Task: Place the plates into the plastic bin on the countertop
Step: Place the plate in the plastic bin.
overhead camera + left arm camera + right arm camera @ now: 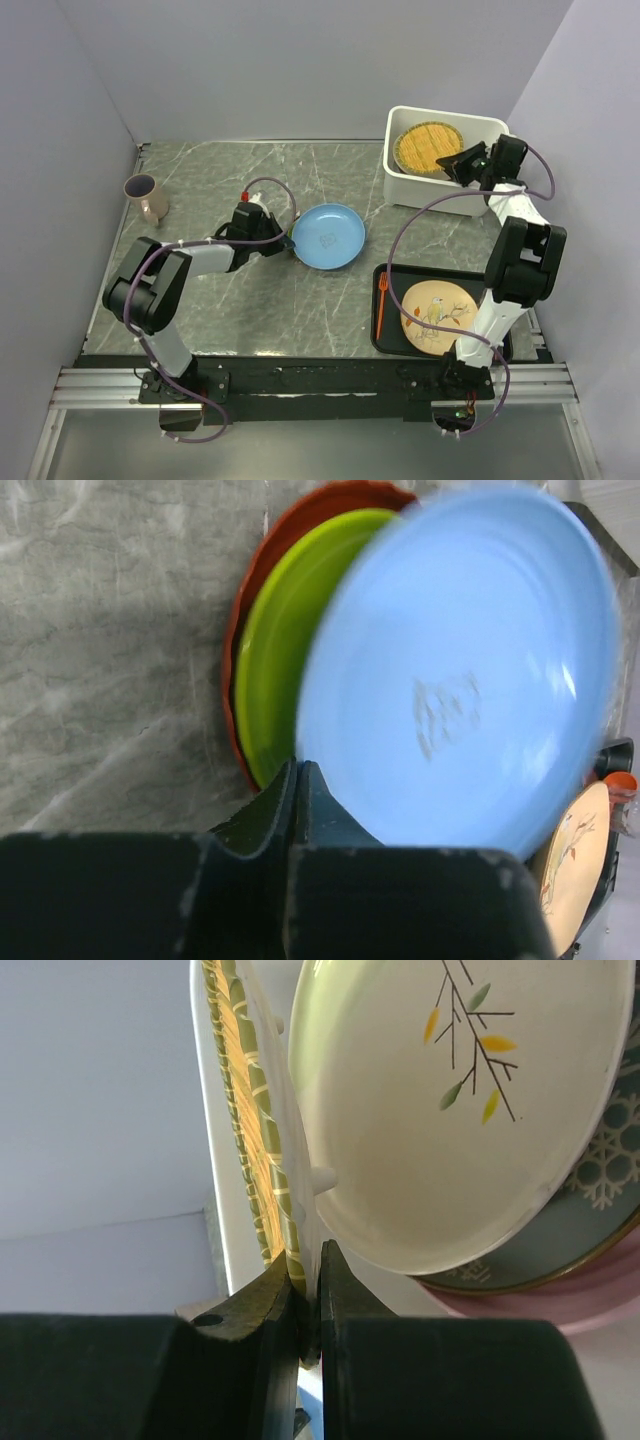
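Nearby, fork (pixel 380 308) beside plate (pixel 436 315) on tray (pixel 430 273)

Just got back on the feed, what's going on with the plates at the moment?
The left end effector is shut on the rim of the blue plate, which tops a green plate and a red-orange plate on the countertop. The right end effector grips the edge of the yellow lattice plate inside the plastic bin, beside a cream plate.

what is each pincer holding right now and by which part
Left pincer grips the blue plate by its rim; right pincer grips the yellow lattice plate by its rim.
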`<control>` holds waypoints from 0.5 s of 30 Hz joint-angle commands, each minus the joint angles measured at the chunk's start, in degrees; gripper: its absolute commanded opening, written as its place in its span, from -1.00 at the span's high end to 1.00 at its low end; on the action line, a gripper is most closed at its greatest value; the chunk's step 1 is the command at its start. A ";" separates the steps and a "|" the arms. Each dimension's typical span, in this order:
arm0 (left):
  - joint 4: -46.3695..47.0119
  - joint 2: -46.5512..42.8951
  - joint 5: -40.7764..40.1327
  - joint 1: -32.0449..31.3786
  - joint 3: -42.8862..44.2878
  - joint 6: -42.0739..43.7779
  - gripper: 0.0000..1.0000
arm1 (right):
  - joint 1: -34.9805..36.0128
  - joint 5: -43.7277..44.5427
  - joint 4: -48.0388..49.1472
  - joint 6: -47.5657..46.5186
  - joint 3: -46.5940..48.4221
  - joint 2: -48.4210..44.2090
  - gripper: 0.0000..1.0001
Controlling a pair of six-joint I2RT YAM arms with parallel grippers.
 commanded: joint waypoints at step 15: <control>0.20 -5.13 -1.46 -0.52 0.94 1.58 0.99 | -0.49 -2.36 2.13 0.08 2.77 0.78 -0.02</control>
